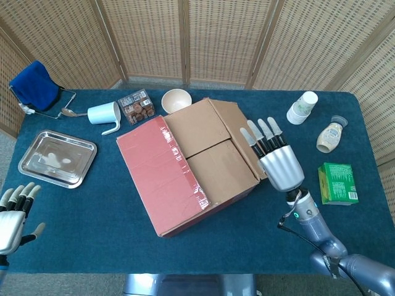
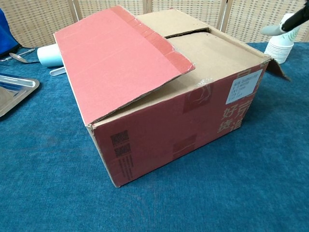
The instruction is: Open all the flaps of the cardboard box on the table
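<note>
Head view puts the cardboard box (image 1: 197, 166) near the middle of the blue tabletop (image 1: 92, 203), turned at an angle to the edges. I see its red flap (image 1: 162, 172) sloping up over the left half of the top. Two inner brown flaps (image 1: 207, 148) are down, meeting along a seam. On the right side the brown flap (image 1: 237, 132) is folded outward and slopes down past the box edge. My right hand (image 1: 274, 157) is over that flap with its fingers (image 1: 256, 137) straight and spread, holding nothing; I cannot tell whether they touch the cardboard. In the chest view only a couple of fingertips show at the upper right edge, above the paper cups.

My left hand (image 1: 15, 213) is at the lower left corner, over the left tabletop edge, fingers apart and holding nothing.

Behind the box I see a white bowl (image 1: 176, 100), a small printed carton (image 1: 137, 106) and a white mug (image 1: 105, 115) on its side. A spoon (image 1: 71, 113) and a blue cloth (image 1: 34, 84) are at the far left, with a metal tray (image 1: 57, 158) nearer me. To the right are stacked paper cups (image 1: 302, 106), a squeeze bottle (image 1: 330, 135) lying down, and a green packet (image 1: 337, 183).
</note>
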